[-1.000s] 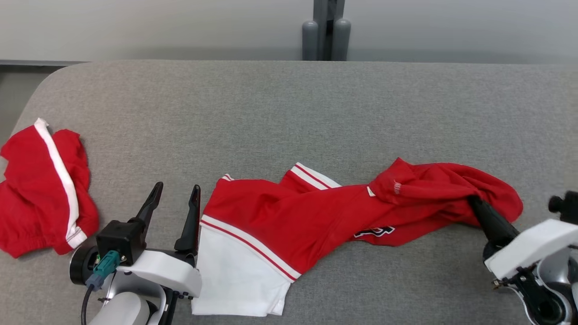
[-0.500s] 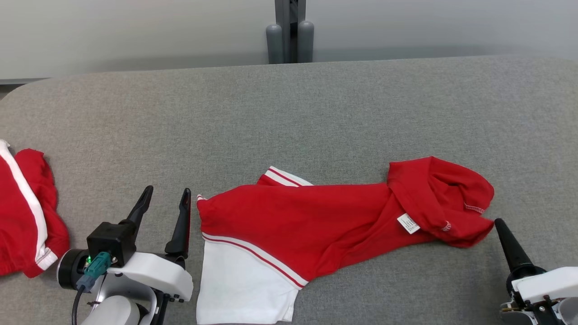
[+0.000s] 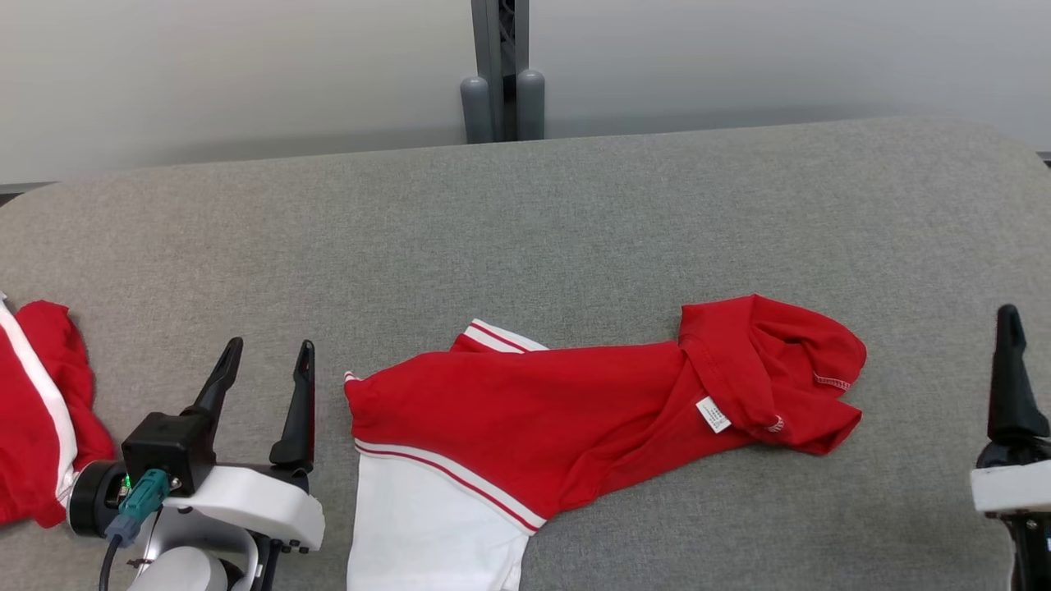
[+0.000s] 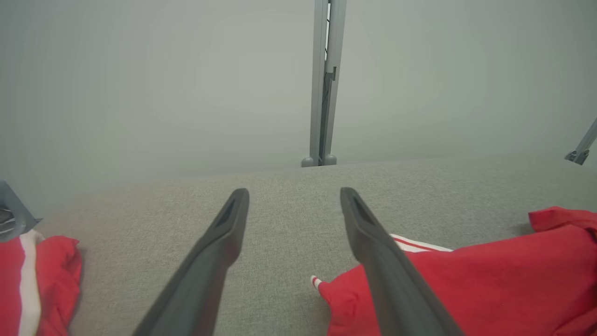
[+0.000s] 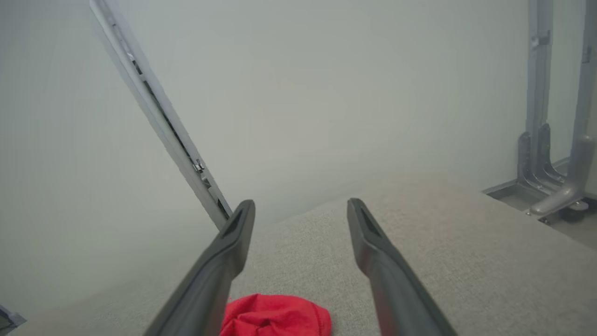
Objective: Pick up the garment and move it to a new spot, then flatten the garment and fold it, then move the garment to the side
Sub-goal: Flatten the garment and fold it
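A red garment (image 3: pixel 575 419) with a white panel (image 3: pixel 427 533) and striped trim lies crumpled across the grey padded table (image 3: pixel 575 230); its right end is bunched, with a small white label showing. My left gripper (image 3: pixel 267 353) stands open just left of the garment's left edge, apart from it. In the left wrist view that gripper (image 4: pixel 294 193) holds nothing, and the red cloth (image 4: pixel 466 284) lies by its right finger. My right gripper (image 3: pixel 1008 328) is at the far right, clear of the garment. The right wrist view shows it (image 5: pixel 301 203) open, with the red bunch (image 5: pixel 275 319) low between its fingers.
A second red garment (image 3: pixel 33 410) with a white stripe lies at the table's far left edge, and shows as red cloth (image 4: pixel 37 280) in the left wrist view. A grey post (image 3: pixel 501 82) stands behind the table against a pale wall. Bare grey fabric stretches behind the garment.
My right gripper has let go of the garment's right end and drawn back to the right. That end has dropped onto the table. The head camera has shifted right.
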